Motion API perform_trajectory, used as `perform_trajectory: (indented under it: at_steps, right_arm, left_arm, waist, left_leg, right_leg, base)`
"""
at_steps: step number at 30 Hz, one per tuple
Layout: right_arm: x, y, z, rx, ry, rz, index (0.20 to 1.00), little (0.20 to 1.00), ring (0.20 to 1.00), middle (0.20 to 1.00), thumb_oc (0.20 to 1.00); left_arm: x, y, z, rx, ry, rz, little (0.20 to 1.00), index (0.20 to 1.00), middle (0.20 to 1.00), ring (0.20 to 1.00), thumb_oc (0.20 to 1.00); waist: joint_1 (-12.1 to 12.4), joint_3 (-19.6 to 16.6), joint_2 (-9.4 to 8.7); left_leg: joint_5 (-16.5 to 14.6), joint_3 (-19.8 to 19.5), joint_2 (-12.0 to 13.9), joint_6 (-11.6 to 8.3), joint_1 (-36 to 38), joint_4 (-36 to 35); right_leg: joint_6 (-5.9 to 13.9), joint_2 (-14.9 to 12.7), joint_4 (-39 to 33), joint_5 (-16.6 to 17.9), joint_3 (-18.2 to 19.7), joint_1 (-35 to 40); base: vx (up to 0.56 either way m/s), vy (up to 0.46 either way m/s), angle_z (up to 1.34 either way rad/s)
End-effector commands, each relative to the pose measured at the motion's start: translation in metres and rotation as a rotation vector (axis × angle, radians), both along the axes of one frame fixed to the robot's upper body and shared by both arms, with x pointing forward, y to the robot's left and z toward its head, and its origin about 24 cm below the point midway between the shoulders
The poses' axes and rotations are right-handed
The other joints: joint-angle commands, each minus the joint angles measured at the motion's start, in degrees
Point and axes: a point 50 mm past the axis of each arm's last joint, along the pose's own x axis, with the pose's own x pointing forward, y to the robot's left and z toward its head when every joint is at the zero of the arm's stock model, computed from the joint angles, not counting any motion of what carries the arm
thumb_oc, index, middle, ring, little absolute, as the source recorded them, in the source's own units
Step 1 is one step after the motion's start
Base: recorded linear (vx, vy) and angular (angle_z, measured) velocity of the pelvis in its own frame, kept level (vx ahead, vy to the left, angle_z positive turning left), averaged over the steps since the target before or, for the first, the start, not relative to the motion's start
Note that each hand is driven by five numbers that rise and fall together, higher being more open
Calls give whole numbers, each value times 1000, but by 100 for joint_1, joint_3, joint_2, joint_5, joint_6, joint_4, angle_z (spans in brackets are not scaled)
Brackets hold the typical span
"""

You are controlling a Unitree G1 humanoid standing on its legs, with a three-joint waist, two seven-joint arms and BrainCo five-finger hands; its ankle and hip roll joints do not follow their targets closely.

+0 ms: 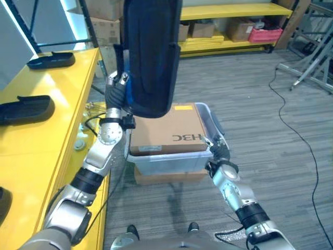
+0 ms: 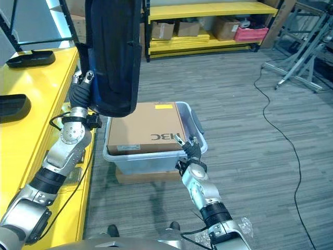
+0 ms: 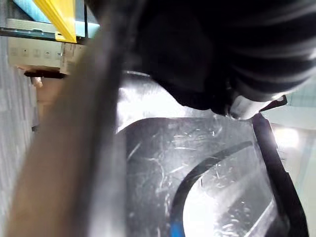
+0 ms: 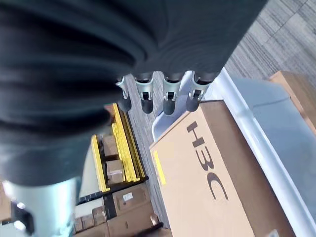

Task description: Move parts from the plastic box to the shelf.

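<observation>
My left hand holds a big dark part up over the plastic box, fingers closed on its left edge. Right hand relaxed, fingers straight, at box rim. Yellow shelf already carries dark parts; this one not placed yet.

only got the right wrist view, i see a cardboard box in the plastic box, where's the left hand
observer: The left hand is raised beside the yellow shelf, against a big dark part that stands upright.
operator: anything on the shelf
observer: Three similar parts lie on its top.
operator: where's my right hand from above
observer: The right hand is at the near right corner of the plastic box, fingers straight, holding nothing.
</observation>
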Motion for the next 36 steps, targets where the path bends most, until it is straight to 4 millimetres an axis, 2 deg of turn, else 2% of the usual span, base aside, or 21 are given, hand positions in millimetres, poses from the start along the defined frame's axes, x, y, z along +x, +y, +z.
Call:
perform_trajectory:
  at_steps: [1, 6, 7, 9, 10, 11, 14, 18, 21, 22, 23, 25, 26, 28, 31, 32, 34, 35, 36]
  right_arm:
    - [9, 7, 18, 58, -103, 10, 1000, 1000, 1000, 1000, 1000]
    - [-1, 13, 10, 16, -90, 9, 1000, 1000, 1000, 1000, 1000]
    - [-7, 8, 4, -33, -68, -4, 1000, 1000, 1000, 1000, 1000]
    - [-17, -11, -2, -170, -41, -33, 1000, 1000, 1000, 1000, 1000]
    - [-18, -13, -3, -209, -29, -6, 1000, 1000, 1000, 1000, 1000]
    - [-28, -26, -10, -334, 34, 71, 1000, 1000, 1000, 1000, 1000]
    - [-39, -27, -24, -334, 132, 138, 1000, 1000, 1000, 1000, 1000]
    - [-72, -33, -66, -430, 365, 320, 1000, 1000, 1000, 1000, 1000]
    - [-92, -31, -91, -463, 519, 444, 1000, 1000, 1000, 1000, 1000]
    - [-107, -28, -107, -479, 605, 488, 1000, 1000, 1000, 1000, 1000]
    - [-106, -27, -107, -479, 605, 488, 1000, 1000, 1000, 1000, 1000]
    - [-127, -29, -127, -453, 768, 514, 1000, 1000, 1000, 1000, 1000]
    - [-128, -29, -129, -454, 782, 516, 1000, 1000, 1000, 1000, 1000]
    - [-151, -32, -148, -409, 919, 490, 1000, 1000, 1000, 1000, 1000]
    - [-168, -36, -159, -379, 996, 468, 1000, 1000, 1000, 1000, 1000]
    - [-180, -39, -163, -364, 1038, 451, 1000, 1000, 1000, 1000, 1000]
    - [-191, -38, -167, -344, 1080, 436, 1000, 1000, 1000, 1000, 1000]
    - [-194, -36, -169, -338, 1096, 437, 1000, 1000, 1000, 1000, 1000]
    - [-195, -36, -169, -340, 1101, 441, 1000, 1000, 1000, 1000, 1000]
  left_arm:
    - [-4, 4, 43, 9, -210, 4, 200, 200, 200, 200, 200]
    - [-24, 26, 44, 27, -270, 38, 200, 200, 200, 200, 200]
    - [-30, 34, 47, 50, -303, 44, 200, 200, 200, 200, 200]
    - [-36, 41, 50, 53, -329, 17, 200, 200, 200, 200, 200]
    - [-36, 42, 50, 52, -330, 20, 200, 200, 200, 200, 200]
    - [-44, 49, 52, 41, -356, 18, 200, 200, 200, 200, 200]
    - [-54, 56, 54, 56, -392, 53, 200, 200, 200, 200, 200]
    - [-76, 75, 61, 73, -483, 123, 200, 200, 200, 200, 200]
    - [-91, 85, 68, 59, -558, 164, 200, 200, 200, 200, 200]
    - [-96, 89, 71, 66, -589, 198, 200, 200, 200, 200, 200]
    - [-96, 89, 71, 67, -589, 199, 200, 200, 200, 200, 200]
    - [-99, 92, 71, 72, -589, 214, 200, 200, 200, 200, 200]
    - [-100, 92, 71, 74, -590, 218, 200, 200, 200, 200, 200]
    - [-102, 94, 71, 81, -578, 228, 200, 200, 200, 200, 200]
    - [-104, 96, 70, 79, -572, 228, 200, 200, 200, 200, 200]
    - [-105, 97, 68, 79, -569, 227, 200, 200, 200, 200, 200]
    - [-104, 96, 65, 73, -561, 219, 200, 200, 200, 200, 200]
    - [-103, 95, 63, 70, -559, 220, 200, 200, 200, 200, 200]
    - [-103, 95, 63, 72, -558, 223, 200, 200, 200, 200, 200]
  waist:
    - [341, 9, 127]
    - [594, 64, 176]
    - [614, 102, 187]
    - [503, 122, 172]
    - [476, 112, 170]
    - [388, 118, 139]
    - [422, 131, 99]
    - [637, 187, 19]
    - [833, 249, 1]
    - [959, 300, -14]
    - [949, 302, -17]
    - [1129, 351, -31]
    - [1126, 347, -30]
    - [1291, 392, -23]
    - [1297, 382, -9]
    - [1226, 352, -11]
    - [1097, 347, 6]
    - [1029, 342, 16]
    - [1010, 340, 19]
  left_leg:
    - [-729, -524, -355, 242, 229, -13]
    - [-713, -1029, -457, 352, 69, -13]
    - [-708, -1267, -493, 379, 39, -13]
    - [-695, -1647, -561, 401, -30, -13]
    - [-681, -1696, -570, 402, -58, -13]
    - [-660, -1960, -631, 397, -120, -13]
    - [-609, -2086, -642, 342, -174, -13]
    - [-496, -2320, -615, 215, -289, -13]
    - [-386, -2452, -554, 91, -368, -13]
    - [-311, -2545, -527, 10, -422, -13]
    - [-310, -2552, -527, 8, -421, -13]
    - [-268, -2623, -498, -95, -469, 27]
    - [-231, -2647, -498, -102, -502, 24]
    - [-202, -2532, -436, -204, -573, 84]
    - [-217, -2013, -312, -278, -671, 188]
    - [-272, -1451, -159, -371, -725, 234]
    - [-332, -578, -81, -366, -820, 498]
    - [-366, -213, -67, -326, -817, 550]
    - [-377, -125, -65, -312, -818, 562]
  right_leg:
    - [178, 114, 27, -669, -222, 236]
    - [221, 26, 323, -812, -166, 151]
    - [181, 97, 453, -924, 9, 105]
    - [59, 345, 569, -1065, 417, 0]
    - [42, 379, 567, -1063, 455, -23]
    - [-63, 565, 594, -1132, 682, -57]
    - [-107, 641, 631, -1176, 643, -76]
    - [-225, 759, 635, -1246, 470, -56]
    - [-315, 804, 691, -1323, 296, -50]
    - [-356, 830, 716, -1344, 199, -28]
    - [-357, 830, 716, -1346, 192, -25]
    - [-393, 863, 738, -1393, 80, 53]
    - [-394, 867, 725, -1369, 50, 45]
    - [-401, 881, 672, -1363, -103, 143]
    - [-372, 862, 572, -1306, -381, 199]
    - [-316, 848, 470, -1315, -560, 278]
    - [-264, 771, 467, -1256, -911, 287]
    - [-241, 729, 501, -1241, -1062, 276]
    - [-233, 714, 515, -1241, -1101, 270]
  base:
    - [-34, 37, 22]
    - [-53, 30, 31]
    - [-22, -6, 54]
    - [-5, -28, 74]
    - [-1, -41, 242]
    - [-18, -42, 240]
    - [-48, -71, 115]
    - [-67, -100, 58]
    - [-102, -90, 60]
    - [-91, -79, 43]
    - [-67, -95, 43]
    - [-25, -73, 29]
    - [-4, -59, 31]
    - [9, -48, 37]
    - [30, 5, 57]
    - [63, 33, 108]
    - [33, 99, 104]
    - [10, 123, 121]
    - [65, 182, 158]
